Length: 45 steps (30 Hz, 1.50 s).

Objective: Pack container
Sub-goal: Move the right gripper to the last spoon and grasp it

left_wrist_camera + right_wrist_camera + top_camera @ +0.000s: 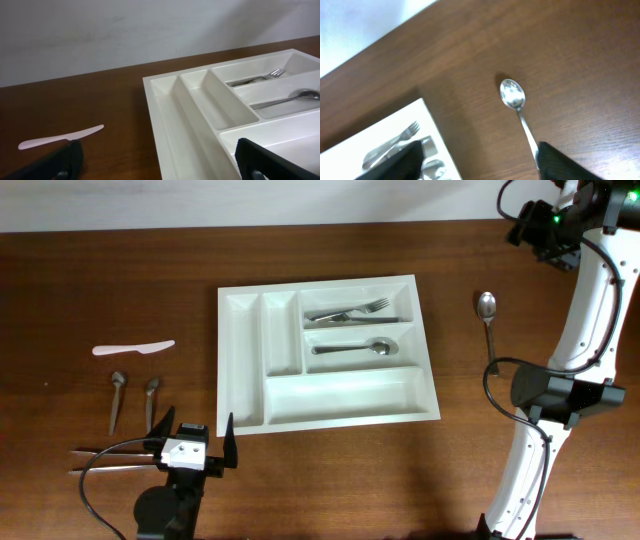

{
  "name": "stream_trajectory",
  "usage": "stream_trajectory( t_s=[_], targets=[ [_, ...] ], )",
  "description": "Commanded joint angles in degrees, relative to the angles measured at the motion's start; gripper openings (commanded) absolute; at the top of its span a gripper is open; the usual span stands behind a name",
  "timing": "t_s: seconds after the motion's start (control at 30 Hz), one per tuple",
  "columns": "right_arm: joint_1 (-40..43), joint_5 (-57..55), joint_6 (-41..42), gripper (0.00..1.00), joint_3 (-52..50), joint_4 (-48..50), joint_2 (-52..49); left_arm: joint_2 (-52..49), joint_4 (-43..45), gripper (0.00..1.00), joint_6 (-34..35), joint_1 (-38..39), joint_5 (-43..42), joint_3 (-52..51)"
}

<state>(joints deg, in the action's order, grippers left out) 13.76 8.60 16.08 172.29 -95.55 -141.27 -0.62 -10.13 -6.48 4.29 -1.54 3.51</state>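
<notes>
1. The container (340, 395), a white tray with five compartments, lies flat in the middle of the tabletop (100, 280). Its two narrow compartments are on the left and its three wide ones on the right.
2. In the wide compartment nearest the far edge lie forks (350, 311), one with its tines pointing right, the other left.
3. The middle wide compartment holds a tray spoon (352, 349), its bowl to the right.
4. A loose spoon (487, 310) rests on the bare wood well to the right of the container, toward the far right corner. Its bowl points at the far edge.
5. The right gripper (480, 152) hangs above that loose spoon. Its jaws are spread wide and grasp nothing, and in the wrist view the spoon's handle runs down toward the right-hand finger (565, 162).
6. The left gripper (197, 438) sits low by the near edge, just off the container's near left corner. Its jaws are released and fully apart, with nothing between them.
7. A white plastic knife (133, 348) lies toward the left edge, well apart from the container.
8. Nearer the near edge than the knife, two small spoons (117, 398) lie side by side.
9. Beside the left gripper, near the near left corner, two long thin utensils (105, 458) lie crosswise. What kind they are cannot be told.
</notes>
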Motion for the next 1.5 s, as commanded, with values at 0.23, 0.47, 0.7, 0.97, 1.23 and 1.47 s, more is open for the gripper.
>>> stream_trajectory(
  t_s=[0.23, 0.47, 0.7, 0.97, 1.23, 1.47],
  targets=[
    [0.0, -3.7, -11.6, 0.88, -23.7, 5.2, -0.8, 0.3, 0.1, 0.99, -0.9, -0.3, -0.6, -0.5],
    [0.1, -4.2, -11.2, 0.88, -37.6, 7.0, -0.8, 0.3, 0.1, 0.99, -0.9, -0.3, -0.6, -0.5],
    [0.1, -4.6, -11.2, 0.85, -46.2, 10.4, -0.8, 0.3, 0.1, 0.99, -0.9, -0.3, -0.6, -0.5],
    [0.2, -6.0, -24.8, 0.86, -49.0, 15.4, -0.8, 0.3, 0.1, 0.99, -0.9, -0.3, -0.6, -0.5],
    [0.1, -8.9, -27.8, 0.86, -49.1, 19.5, -0.9, 0.3, 0.1, 0.99, -0.9, -0.3, -0.6, -0.5],
    [0.1, -8.9, -27.6, 0.82, -49.3, 21.0, -0.9, 0.3, 0.1, 0.99, -0.9, -0.3, -0.6, -0.5]
  ],
)
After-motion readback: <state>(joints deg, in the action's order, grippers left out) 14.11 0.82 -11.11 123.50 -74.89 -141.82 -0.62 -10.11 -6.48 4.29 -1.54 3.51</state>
